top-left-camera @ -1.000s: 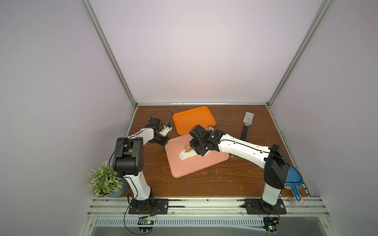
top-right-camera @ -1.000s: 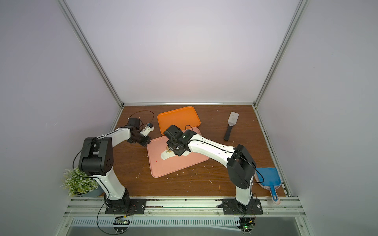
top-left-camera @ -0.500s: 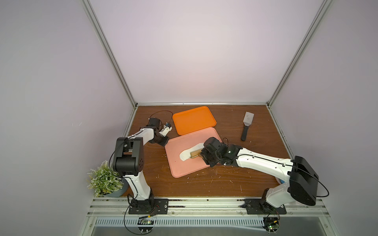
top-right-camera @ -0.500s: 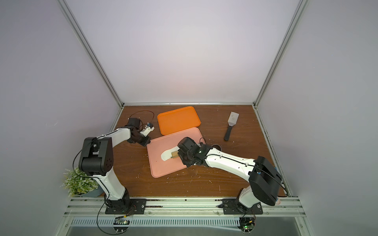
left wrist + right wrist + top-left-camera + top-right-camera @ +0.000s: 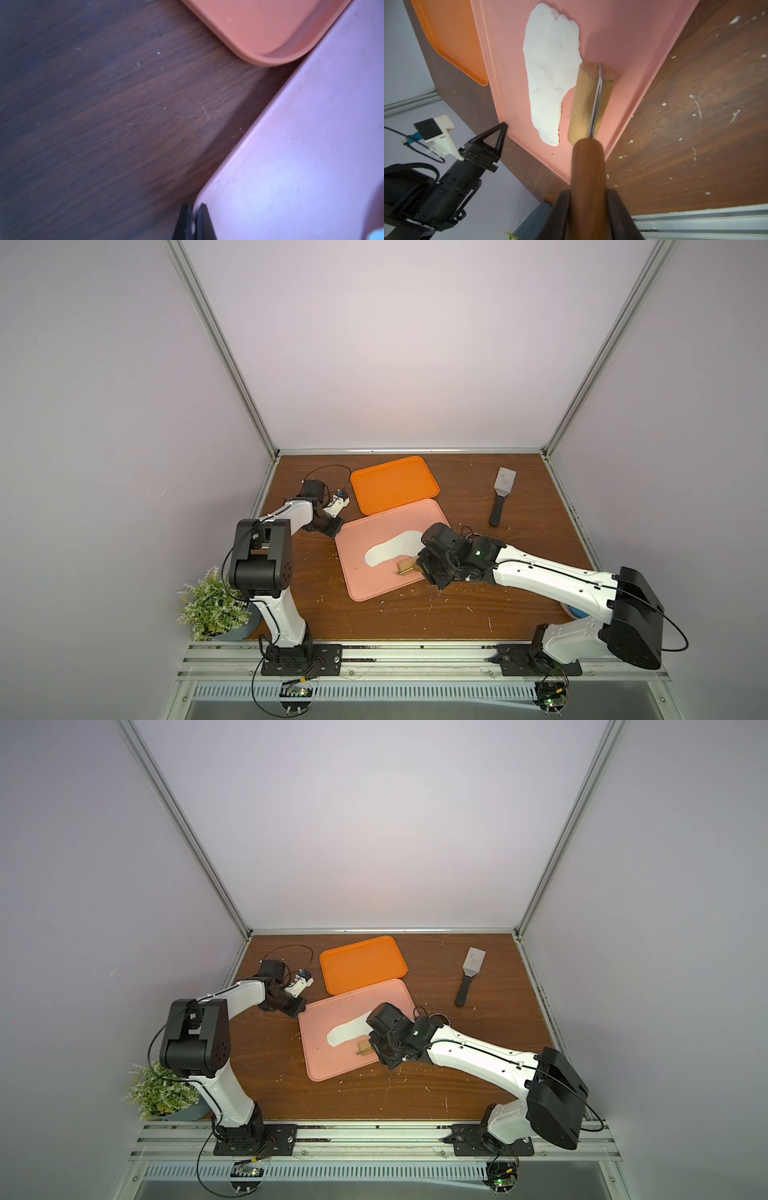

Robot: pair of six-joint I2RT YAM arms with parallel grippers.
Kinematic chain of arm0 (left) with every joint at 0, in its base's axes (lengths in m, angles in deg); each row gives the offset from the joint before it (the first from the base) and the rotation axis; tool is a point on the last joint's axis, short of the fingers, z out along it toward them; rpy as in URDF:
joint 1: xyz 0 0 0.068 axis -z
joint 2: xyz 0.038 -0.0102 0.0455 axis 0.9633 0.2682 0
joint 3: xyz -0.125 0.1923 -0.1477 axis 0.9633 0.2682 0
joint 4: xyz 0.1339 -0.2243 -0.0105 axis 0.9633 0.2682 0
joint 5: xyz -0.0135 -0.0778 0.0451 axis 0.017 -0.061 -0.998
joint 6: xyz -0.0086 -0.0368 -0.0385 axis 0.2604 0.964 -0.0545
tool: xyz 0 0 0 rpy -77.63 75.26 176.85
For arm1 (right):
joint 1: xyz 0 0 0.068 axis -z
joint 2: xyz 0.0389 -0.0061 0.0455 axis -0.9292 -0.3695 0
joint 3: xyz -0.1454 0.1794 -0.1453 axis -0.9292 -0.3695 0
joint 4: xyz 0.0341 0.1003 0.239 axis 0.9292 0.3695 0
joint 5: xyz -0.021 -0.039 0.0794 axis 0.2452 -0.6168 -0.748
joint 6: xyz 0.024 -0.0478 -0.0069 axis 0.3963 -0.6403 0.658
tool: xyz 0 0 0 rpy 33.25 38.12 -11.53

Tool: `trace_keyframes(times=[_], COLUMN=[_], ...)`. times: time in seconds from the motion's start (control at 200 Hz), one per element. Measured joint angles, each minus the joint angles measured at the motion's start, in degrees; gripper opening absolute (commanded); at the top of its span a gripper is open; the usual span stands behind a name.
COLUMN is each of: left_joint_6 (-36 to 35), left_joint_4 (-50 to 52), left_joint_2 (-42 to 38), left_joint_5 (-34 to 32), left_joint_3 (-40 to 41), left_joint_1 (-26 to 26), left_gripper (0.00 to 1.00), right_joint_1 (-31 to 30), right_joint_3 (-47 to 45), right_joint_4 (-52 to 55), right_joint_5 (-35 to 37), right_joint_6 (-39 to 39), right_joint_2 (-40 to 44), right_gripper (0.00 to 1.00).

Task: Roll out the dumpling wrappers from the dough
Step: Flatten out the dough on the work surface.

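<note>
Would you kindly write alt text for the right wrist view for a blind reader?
The right gripper holds a wooden roller by its handle, barrel resting on a pink board, touching flattened white dough. The left gripper touches the board's edge.

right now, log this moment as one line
left gripper: shut on pink tray corner | right gripper: shut on roller handle | roller: on pink tray at dough sheet edge | dumpling wrappers: none in view

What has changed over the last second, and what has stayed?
The right fingers, gripping the wooden hand roller, drew it back over the flat white dough sheet to its near edge. The left fingers stay clamped on a corner of the pink plastic tray.
</note>
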Motion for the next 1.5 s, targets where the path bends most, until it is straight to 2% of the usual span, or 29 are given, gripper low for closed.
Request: trace_keyframes(times=[0.23, 0.47, 0.57, 0.856, 1.106, 1.501], left_joint_6=[0.00, -0.02, -0.02, -0.02, 0.00, 0.00], left_joint_4=[0.00, 0.00, -0.07, -0.09, -0.20, -0.24], left_joint_2=[0.00, 0.00, 0.00, -0.04, -0.11, -0.13], left_joint_5=[0.00, 0.00, 0.00, -0.02, -0.02, -0.04], left_joint_3=[0.00, 0.00, 0.00, 0.00, 0.00, 0.04], left_joint_1=[0.00, 0.00, 0.00, 0.00, 0.00, 0.00], left_gripper=[0.00, 0.00, 0.00, 0.00, 0.00, 0.00], right_joint_1=[-0.04, -0.02, 0.02, -0.02, -0.52, -2.01], right_joint_3=[17.16, 23.93, 21.77, 7.96, -1.14, -5.49], right_joint_4=[4.07, 4.81, 3.96, -7.23, -12.81, -16.06], right_joint_5=[2.19, 5.38, 4.63, 1.38, -0.44, -0.81], right_joint_6=[-4.92, -7.91, -8.04, -5.42, -1.79, 1.68], right_joint_2=[-10.14, -18.95, -20.46, -13.05, -6.86, -4.50], right_gripper=[0.00, 0.00, 0.00, 0.00, 0.00, 0.00])
